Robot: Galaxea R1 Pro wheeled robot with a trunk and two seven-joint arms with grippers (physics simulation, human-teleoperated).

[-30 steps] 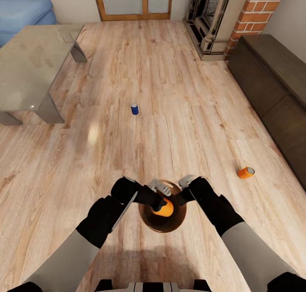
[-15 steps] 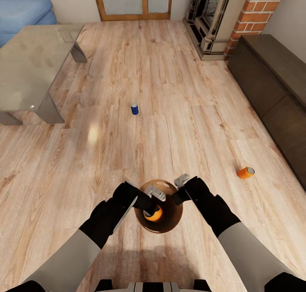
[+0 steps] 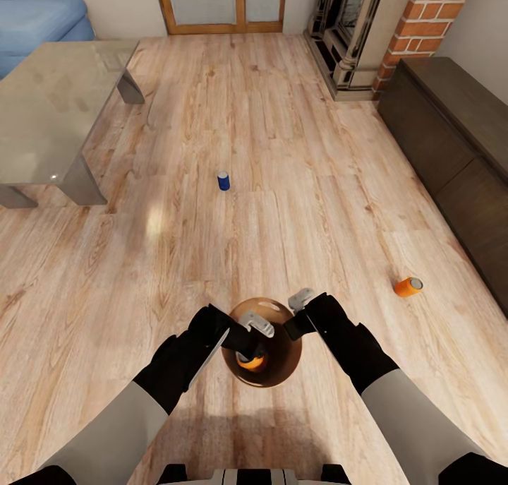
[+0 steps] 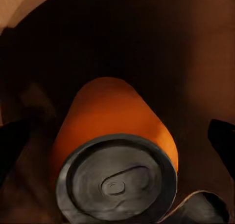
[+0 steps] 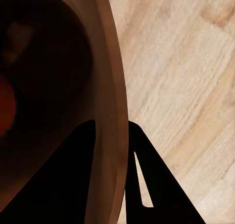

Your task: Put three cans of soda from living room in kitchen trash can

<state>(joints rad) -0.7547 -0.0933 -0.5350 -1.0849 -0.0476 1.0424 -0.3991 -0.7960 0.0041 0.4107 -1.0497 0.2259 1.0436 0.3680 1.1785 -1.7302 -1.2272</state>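
Observation:
The tash can, coppery-brown, hangs just in front of my trunk. My right gripper is shut on its rim, one finger inside the wall and one outside. An orange can of soda lies inside it, its silver top facing the left wrist camera. My left gripper reaches into the bin, open, with its fingers wide of the can. A dark blue can stands upright on the floor farther ahead. A second orange can stands upright at the right.
A glass coffee table and light-blue sofa stand at the left. A long dark cabinet runs along the right wall, with the brick fireplace beyond it. Wood-framed glass doors close the far end. Open wood floor lies between.
The orange can left my left gripper and dropped lower into the bin. The bin and both grippers shifted slightly left in the view. The floor cans stayed put.

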